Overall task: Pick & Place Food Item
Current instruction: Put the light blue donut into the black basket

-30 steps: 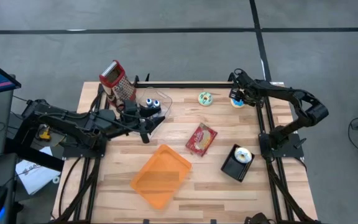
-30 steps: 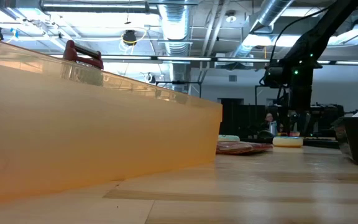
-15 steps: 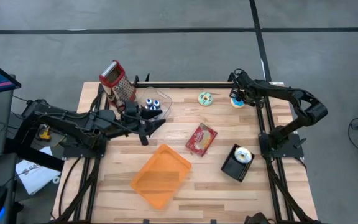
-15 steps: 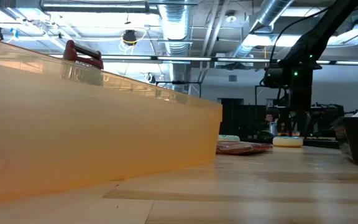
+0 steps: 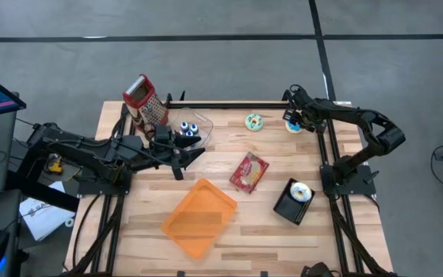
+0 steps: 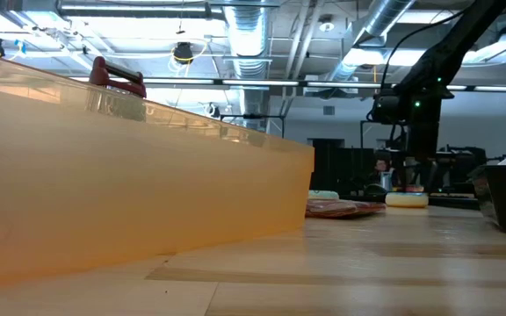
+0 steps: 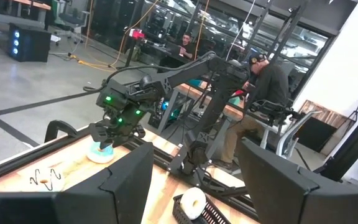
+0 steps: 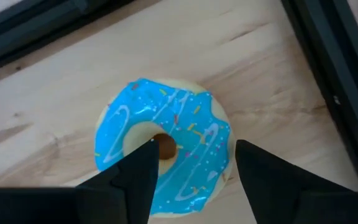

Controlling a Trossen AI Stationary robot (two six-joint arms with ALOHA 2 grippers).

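Wooden surface [image 5: 229,231], orange tray [image 5: 199,217] at 6 o'clock, black basket [image 5: 294,201] at 4 holding a white donut.

Right gripper [image 8: 191,158] hovers at 1 o'clock over the blue-iced donut [image 8: 163,143], jaws spread; donut lies flat below and between them, off-centre, hole near one finger. Left gripper [image 5: 191,150] waits at 10, jaws spread.

Risk: closing off-centre could squeeze the donut aside against the frame rail [image 8: 328,68] just beside it.
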